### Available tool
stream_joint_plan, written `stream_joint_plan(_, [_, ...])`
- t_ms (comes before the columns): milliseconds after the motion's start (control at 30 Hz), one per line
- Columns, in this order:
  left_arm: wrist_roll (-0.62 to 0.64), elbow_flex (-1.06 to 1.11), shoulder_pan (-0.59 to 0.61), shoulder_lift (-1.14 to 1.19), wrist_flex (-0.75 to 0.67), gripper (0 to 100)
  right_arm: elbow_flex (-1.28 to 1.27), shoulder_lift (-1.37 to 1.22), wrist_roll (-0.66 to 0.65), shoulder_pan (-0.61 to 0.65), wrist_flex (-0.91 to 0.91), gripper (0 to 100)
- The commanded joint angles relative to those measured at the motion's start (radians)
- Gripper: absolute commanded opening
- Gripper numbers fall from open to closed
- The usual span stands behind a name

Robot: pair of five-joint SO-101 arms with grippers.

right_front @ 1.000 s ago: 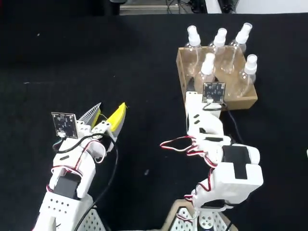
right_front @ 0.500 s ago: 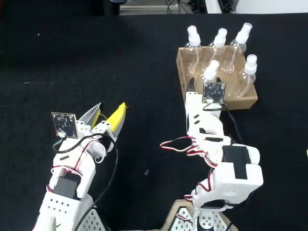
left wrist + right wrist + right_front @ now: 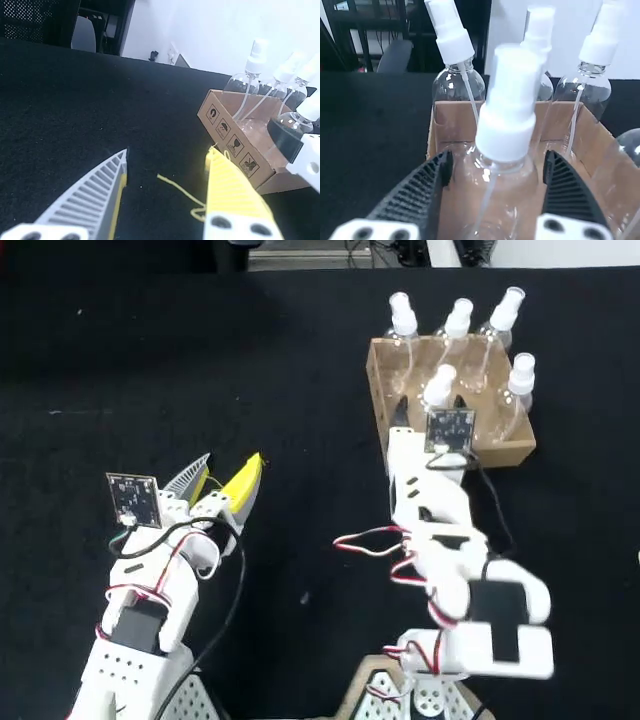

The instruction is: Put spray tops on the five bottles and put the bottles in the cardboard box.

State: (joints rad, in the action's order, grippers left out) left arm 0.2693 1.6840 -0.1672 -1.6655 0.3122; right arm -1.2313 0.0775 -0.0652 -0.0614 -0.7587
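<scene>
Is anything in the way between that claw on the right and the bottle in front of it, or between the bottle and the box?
Nothing visible is. The front bottle already stands inside the cardboard box, and the open right gripper has one finger on either side of it.

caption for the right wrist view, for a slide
Right gripper open, its fingers either side of a spray-topped bottle standing in the cardboard box, more bottles behind it.

The left arm [image 3: 150,610] sits drawn back on its own side, and the left gripper [image 3: 233,460] points forward with its jaws spread wide. The right arm [image 3: 440,530] stretches well forward, and the right gripper [image 3: 430,405] has its jaws parted.
</scene>
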Motion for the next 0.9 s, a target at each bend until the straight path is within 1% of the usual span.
stream_joint_plan(0, [0.008, 0.024, 0.002, -0.017, 0.000, 23, -0.010, 0.148, -0.003, -0.008, 0.086, 24.5])
stream_joint_plan(167, [0.008, 0.024, 0.002, -0.017, 0.003, 23, -0.012, 0.314, -0.003, -0.008, 0.275, 24.5])
stream_joint_plan(367, [0.008, 0.024, 0.002, -0.017, 0.005, 23, -0.005, 0.573, -0.003, -0.028, 0.620, 24.5])
stream_joint_plan(567, [0.008, 0.024, 0.004, -0.017, 0.006, 23, -0.007, 0.881, -0.003, -0.031, 0.902, 24.2])
stream_joint_plan(600, [0.008, 0.024, 0.005, -0.017, 0.006, 21, -0.007, 0.937, -0.003, -0.031, 0.959, 24.1])
stream_joint_plan(633, [0.008, 0.024, 0.005, -0.017, 0.006, 17, -0.004, 0.995, -0.003, -0.031, 1.017, 24.1])
stream_joint_plan(700, [0.008, 0.024, 0.005, -0.017, 0.006, 3, -0.002, 1.115, -0.005, -0.031, 1.125, 24.1])
stream_joint_plan(733, [0.008, 0.024, 0.005, -0.017, 0.006, 2, -0.002, 1.179, -0.008, -0.031, 1.175, 24.1])
stream_joint_plan(767, [0.008, 0.024, 0.005, -0.017, 0.006, 6, -0.002, 1.245, -0.009, -0.031, 1.226, 24.0])
stream_joint_plan(800, [0.008, 0.022, 0.005, -0.017, 0.006, 7, -0.002, 1.308, -0.009, -0.031, 1.278, 24.0])
stream_joint_plan(867, [0.003, 0.016, 0.008, -0.017, 0.006, 2, -0.001, 1.437, -0.009, -0.028, 1.396, 24.0])
